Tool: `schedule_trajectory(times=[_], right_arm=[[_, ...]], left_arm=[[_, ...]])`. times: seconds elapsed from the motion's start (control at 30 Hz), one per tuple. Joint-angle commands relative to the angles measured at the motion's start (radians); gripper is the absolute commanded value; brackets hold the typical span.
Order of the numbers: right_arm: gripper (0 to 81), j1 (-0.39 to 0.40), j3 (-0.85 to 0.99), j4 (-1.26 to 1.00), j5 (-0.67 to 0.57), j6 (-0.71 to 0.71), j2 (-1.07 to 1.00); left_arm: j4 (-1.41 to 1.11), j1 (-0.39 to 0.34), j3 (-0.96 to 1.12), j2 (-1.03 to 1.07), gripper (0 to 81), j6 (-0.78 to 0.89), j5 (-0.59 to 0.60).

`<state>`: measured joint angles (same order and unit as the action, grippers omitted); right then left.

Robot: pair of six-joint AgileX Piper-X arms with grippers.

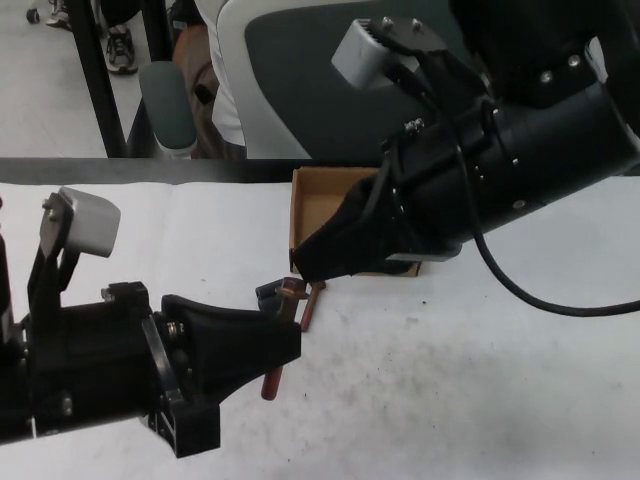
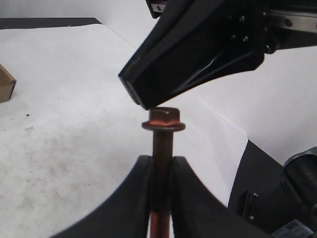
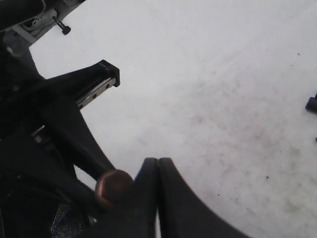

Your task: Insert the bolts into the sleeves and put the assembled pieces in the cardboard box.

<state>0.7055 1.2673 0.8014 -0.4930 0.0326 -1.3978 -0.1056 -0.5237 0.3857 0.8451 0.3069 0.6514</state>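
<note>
Two arms, we see: left gripper (image 2: 161,163) clamps a bolt (image 2: 163,121); right gripper (image 3: 157,162), fingers pressed together, sits just by its head.

White tabletop (image 1: 480,400), matte, with grey smudges and scuffs across most of it and a few small dark specks. Dark strip (image 1: 150,168) runs along the tabletop's far edge. Beyond the strip is a pale floor (image 1: 40,110), plain and lightly marked. 2 black frame posts (image 1: 100,75) rise from the floor at far left, 1 leaning a bit. Chair (image 1: 300,80) sits behind the far edge near the middle, with a white shell and a dark grey-green pad. Grey-green armrest (image 1: 168,105) is just beside the chair, on the posts' side. Light is even and soft, shadows on the tabletop are faint and blurry-edged, with no hard glare.
</note>
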Motion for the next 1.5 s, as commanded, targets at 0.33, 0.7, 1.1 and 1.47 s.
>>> schedule_trajectory(times=[0.33,0.7,1.1,1.47], right_arm=[[0.3,0.026,0.023,-0.062,-0.040,0.059,0.000],[0.3,0.037,0.023,-0.056,-0.048,0.074,0.000],[0.3,0.037,0.023,-0.050,-0.043,0.074,0.000],[0.3,0.037,0.023,0.149,-0.010,0.019,0.000]], left_arm=[[-0.032,0.003,0.006,0.025,0.8,0.007,0.010],[-0.032,0.003,0.006,0.032,0.8,0.007,0.000],[-0.034,0.003,0.006,0.032,0.8,0.007,-0.004],[-0.056,0.003,0.008,0.029,0.8,0.027,-0.039]])
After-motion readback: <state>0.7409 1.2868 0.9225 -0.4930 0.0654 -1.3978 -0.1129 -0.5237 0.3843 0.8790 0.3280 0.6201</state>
